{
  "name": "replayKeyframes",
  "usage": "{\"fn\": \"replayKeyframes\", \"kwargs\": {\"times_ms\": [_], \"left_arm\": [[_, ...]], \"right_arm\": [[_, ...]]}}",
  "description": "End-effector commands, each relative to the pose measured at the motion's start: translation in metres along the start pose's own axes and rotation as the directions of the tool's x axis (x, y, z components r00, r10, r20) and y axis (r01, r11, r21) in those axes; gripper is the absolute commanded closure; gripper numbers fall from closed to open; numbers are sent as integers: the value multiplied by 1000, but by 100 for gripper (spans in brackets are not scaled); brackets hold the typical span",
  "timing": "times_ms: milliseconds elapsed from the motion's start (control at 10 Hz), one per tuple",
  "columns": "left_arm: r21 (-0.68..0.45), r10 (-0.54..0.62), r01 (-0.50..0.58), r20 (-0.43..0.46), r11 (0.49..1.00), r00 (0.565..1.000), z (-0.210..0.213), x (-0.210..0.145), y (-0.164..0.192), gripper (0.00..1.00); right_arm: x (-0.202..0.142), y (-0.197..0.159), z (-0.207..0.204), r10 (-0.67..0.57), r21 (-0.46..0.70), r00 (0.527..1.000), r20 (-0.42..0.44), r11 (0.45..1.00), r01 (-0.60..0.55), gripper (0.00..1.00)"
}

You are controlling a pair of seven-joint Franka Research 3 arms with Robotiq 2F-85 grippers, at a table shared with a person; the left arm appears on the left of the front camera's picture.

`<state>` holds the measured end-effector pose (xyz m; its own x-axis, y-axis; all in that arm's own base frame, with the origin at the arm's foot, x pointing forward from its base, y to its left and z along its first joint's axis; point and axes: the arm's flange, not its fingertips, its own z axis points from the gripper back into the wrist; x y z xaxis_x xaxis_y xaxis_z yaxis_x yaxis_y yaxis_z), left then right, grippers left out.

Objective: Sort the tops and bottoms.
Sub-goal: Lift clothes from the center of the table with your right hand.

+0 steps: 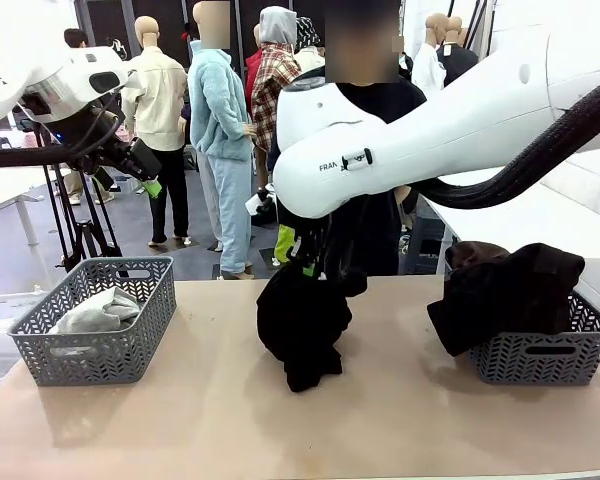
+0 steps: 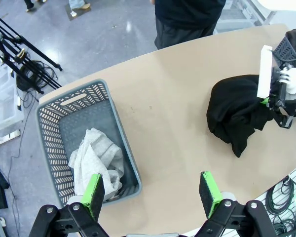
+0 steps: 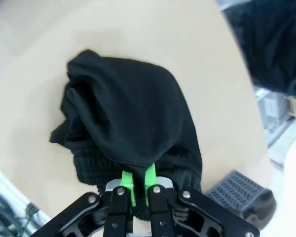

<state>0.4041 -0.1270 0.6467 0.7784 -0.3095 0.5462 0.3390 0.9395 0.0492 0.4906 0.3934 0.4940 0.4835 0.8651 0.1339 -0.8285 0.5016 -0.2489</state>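
A black garment, one of the bottoms, hangs bunched over the table's middle, and its lower end reaches the tabletop. My right gripper is shut on its upper edge. The right wrist view shows the green pads pinching a fold of the black cloth. My left gripper is raised at the far left, open and empty. From its wrist its gripper hovers over the edge of the left basket, where a light grey top lies crumpled. That view also shows the black garment.
The left grey basket holds the grey top. The right grey basket is heaped with dark garments that spill over its rim. A person in black stands behind the table's far edge. Bare tabletop lies in front.
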Motion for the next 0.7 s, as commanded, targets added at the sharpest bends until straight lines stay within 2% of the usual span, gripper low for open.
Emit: {"fn": "replayKeyframes", "kwargs": {"times_ms": [0,100,300,600], "left_arm": [[0,1,-1,1,1000,1000,1,0,1,0],[0,1,-1,1,1000,1000,1,0,1,0],[0,1,-1,1,1000,1000,1,0,1,0],[0,1,-1,1,1000,1000,1,0,1,0]], "right_arm": [[8,5,67,-37,-180,999,-1,983,37,100],[10,10,107,-41,-272,999,4,962,40,100],[13,16,152,-31,-327,999,27,944,38,100],[17,20,184,-19,-395,996,84,917,51,100]]}}
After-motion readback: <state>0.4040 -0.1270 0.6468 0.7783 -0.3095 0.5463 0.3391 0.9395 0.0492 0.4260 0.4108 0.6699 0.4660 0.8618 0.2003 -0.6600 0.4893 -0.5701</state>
